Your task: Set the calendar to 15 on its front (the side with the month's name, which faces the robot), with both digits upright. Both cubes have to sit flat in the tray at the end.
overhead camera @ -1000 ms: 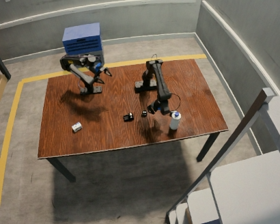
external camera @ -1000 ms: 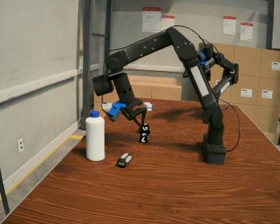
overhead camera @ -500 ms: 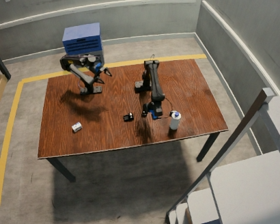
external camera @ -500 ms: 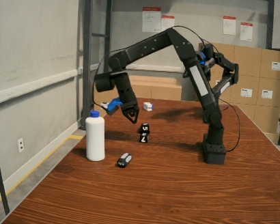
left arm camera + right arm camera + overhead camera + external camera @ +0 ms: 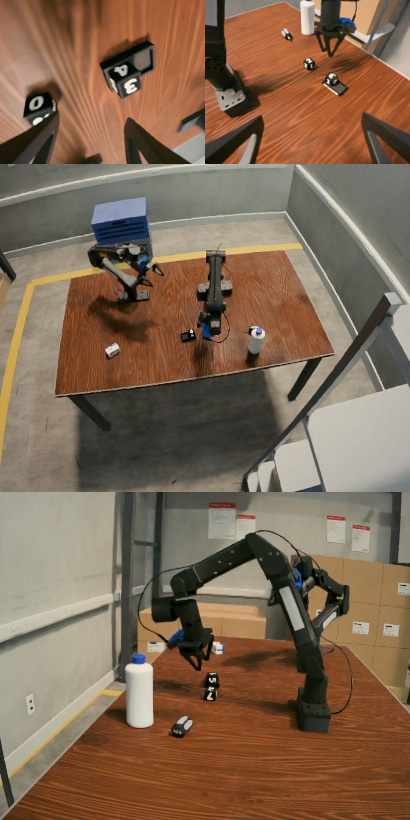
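the left gripper [image 5: 205, 336] [image 5: 203, 663] [image 5: 93, 120] [image 5: 327, 54], half open and empty, is hovering near the tray [image 5: 185, 338] [image 5: 126, 55] [image 5: 340, 88], probably narrowing for the loose cube [image 5: 210, 694] [image 5: 38, 107] [image 5: 309, 64] beside it; the seated cube [image 5: 191, 333] [image 5: 212, 679] [image 5: 125, 80] [image 5: 331, 78] is leaving space there; the right gripper [image 5: 157, 279] [image 5: 274, 598] [image 5: 311, 118], wide and empty, is giving room

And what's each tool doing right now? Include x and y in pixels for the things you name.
Left tool [image 5: 205, 332] [image 5: 203, 663] [image 5: 91, 118] [image 5: 327, 53]: partly open, holding nothing.
Right tool [image 5: 157, 279] [image 5: 274, 599] [image 5: 312, 116]: wide open, holding nothing.
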`<action>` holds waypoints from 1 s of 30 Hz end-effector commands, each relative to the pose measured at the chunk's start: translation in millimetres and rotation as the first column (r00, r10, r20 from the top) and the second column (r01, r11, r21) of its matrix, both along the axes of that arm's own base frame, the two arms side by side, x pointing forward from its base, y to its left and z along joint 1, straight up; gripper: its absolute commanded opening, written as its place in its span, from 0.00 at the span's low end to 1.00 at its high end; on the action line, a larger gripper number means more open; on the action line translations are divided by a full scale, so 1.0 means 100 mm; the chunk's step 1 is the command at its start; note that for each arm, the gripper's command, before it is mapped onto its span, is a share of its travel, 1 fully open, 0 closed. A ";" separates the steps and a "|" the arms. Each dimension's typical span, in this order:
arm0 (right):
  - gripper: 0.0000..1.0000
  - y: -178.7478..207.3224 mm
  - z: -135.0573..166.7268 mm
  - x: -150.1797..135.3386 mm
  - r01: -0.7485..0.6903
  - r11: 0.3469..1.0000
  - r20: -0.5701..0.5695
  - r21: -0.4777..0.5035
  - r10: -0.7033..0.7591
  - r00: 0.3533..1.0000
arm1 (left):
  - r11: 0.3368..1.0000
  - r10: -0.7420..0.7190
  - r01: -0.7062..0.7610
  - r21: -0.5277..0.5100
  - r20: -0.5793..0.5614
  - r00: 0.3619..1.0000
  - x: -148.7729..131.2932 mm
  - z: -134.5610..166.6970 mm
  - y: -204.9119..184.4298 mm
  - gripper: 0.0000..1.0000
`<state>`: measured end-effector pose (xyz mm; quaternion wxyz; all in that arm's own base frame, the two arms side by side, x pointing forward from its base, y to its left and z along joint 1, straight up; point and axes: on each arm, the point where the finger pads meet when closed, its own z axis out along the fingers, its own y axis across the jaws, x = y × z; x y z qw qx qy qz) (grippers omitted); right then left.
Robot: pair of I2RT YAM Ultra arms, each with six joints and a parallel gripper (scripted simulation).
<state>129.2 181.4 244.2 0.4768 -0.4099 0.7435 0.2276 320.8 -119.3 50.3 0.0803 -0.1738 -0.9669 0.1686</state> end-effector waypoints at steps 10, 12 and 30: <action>1.00 -0.03 0.08 -0.03 -0.003 1.000 0.009 0.015 0.003 1.000 | 0.875 -0.481 0.478 0.076 0.237 0.844 0.00 -0.01 -0.25 0.55; 1.00 -0.03 0.08 -0.03 -0.003 1.000 0.009 0.015 0.003 1.000 | 0.821 -0.568 0.557 0.122 0.259 0.781 0.01 -0.03 -0.27 0.55; 1.00 -0.03 0.08 -0.03 -0.003 1.000 0.009 0.015 0.003 1.000 | 0.493 -0.869 0.814 0.307 0.226 0.441 -0.25 -0.19 -0.60 0.55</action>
